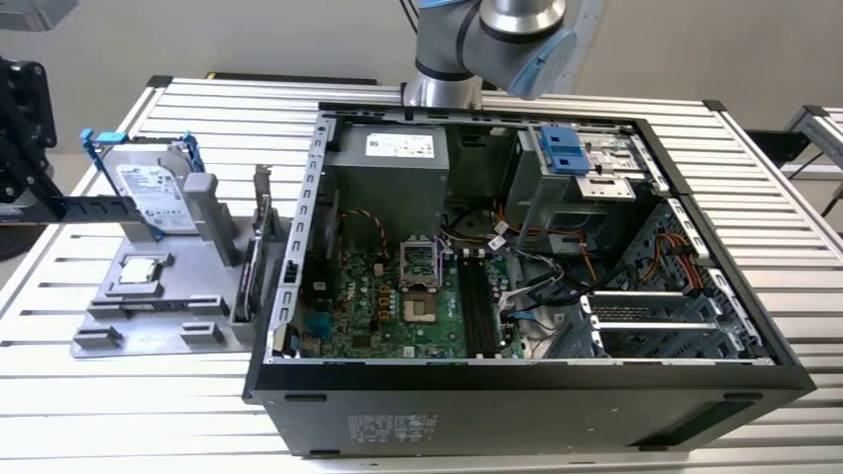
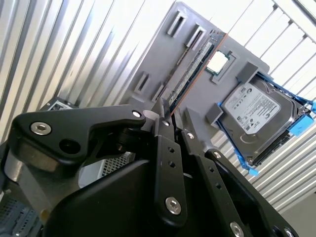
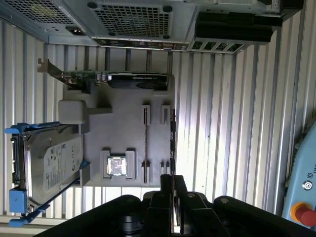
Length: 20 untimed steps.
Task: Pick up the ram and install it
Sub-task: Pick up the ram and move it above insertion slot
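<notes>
Jaws stood a narrow gap apart with the ram between them. The gripper (image 2: 175, 113) held the ram by its near end, as far as I could tell. The ram hung on edge above the grey fixture (image 3: 123, 128), running straight away from the jaws. Beside it, off to one side, was the CPU (image 3: 117, 165), then the hard drive (image 3: 52, 165) in its blue caddy. At the fixture's far end stood the upright card (image 3: 133, 79), with the case (image 3: 133, 22) beyond that. Risks, my read: an end grip rather than mid-length would let it swing. The views agreed on alignment. The second wrist view put the stick's end about between the fingertips and gave its chip face at a slant. The first wrist view gave a thin edge-on line in line with the jaws. The exterior view added the case interior, where loose cables (image 1: 534, 286) lay close to the black slots (image 1: 477, 306), a likely snag at install.
</notes>
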Each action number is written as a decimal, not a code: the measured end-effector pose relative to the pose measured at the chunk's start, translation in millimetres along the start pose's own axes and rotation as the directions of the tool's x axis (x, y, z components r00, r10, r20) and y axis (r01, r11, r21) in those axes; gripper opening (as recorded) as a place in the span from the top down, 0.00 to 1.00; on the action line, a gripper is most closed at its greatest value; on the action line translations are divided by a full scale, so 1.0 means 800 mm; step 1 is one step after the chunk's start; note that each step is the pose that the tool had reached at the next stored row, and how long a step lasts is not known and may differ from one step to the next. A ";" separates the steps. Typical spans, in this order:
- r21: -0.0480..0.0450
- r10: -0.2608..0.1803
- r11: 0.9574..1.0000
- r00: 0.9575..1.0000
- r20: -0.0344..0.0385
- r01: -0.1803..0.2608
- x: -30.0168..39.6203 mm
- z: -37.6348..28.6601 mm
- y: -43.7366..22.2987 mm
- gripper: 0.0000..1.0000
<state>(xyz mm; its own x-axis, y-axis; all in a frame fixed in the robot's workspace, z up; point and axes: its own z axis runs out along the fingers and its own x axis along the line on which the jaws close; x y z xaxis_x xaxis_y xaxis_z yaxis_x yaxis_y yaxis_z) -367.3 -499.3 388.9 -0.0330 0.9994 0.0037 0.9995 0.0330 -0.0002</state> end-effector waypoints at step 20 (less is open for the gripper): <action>0.002 0.000 1.000 1.000 0.000 0.000 -0.0014 0.0000 0.0411 1.00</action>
<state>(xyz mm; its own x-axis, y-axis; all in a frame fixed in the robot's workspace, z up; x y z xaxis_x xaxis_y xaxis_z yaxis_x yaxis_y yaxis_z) -334.4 -499.3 388.9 -0.0330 0.9994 0.0037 0.9995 0.0330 -0.0027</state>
